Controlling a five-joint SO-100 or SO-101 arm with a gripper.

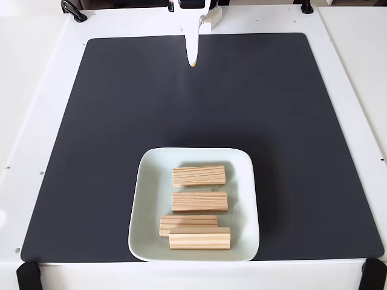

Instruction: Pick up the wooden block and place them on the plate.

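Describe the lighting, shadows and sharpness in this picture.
Fixed view: soft, even daylight, no hard glare; the white table is nearly washed out at the edges; the dark mat shows a mild sheen; the blocks cast faint shadows on the plate; the grain lines look sharp; the gripper at the top edge is slightly soft, its jaws hard to read.

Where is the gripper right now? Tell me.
In the fixed view the gripper hangs at the top centre, over the far edge of the dark mat, well apart from the plate holding the wooden blocks.
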